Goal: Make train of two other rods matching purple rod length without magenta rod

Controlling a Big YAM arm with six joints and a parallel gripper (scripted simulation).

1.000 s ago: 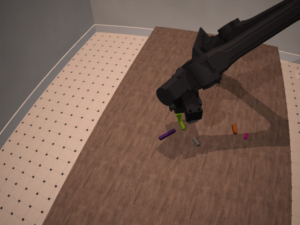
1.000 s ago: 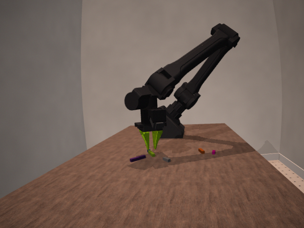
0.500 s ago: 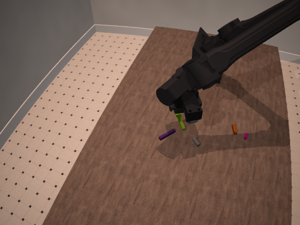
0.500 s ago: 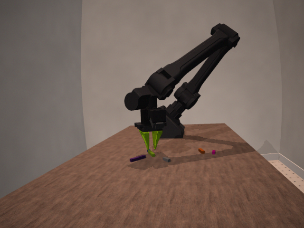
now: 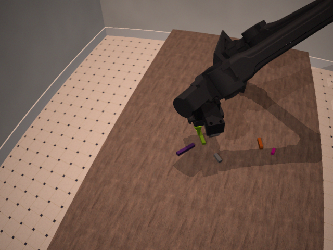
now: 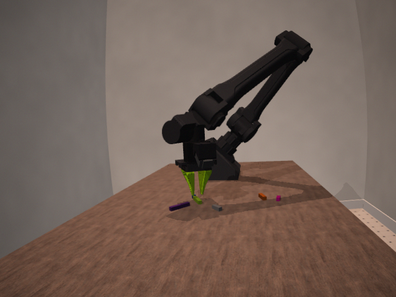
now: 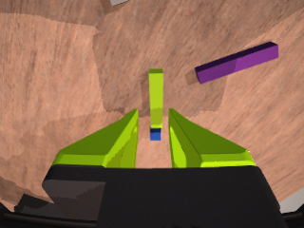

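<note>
The lime rod [image 7: 156,97] lies flat on the table, and the small blue rod [image 7: 155,133] sits at its near end, in line with it. My gripper [image 7: 153,115] stands over the blue rod with a finger on each side. There are visible gaps between the fingers and the rod, so it is open and not gripping. In the exterior view the fingertips [image 6: 197,194] hover just over the lime rod's [image 6: 198,200] far end. The purple rod [image 5: 185,149] lies to the left, apart from the lime rod [image 5: 203,140].
A grey rod [image 5: 217,157] lies to the right of the lime rod. An orange rod [image 5: 259,143] and a magenta rod [image 5: 272,151] lie farther right. The table's left edge borders a tiled floor.
</note>
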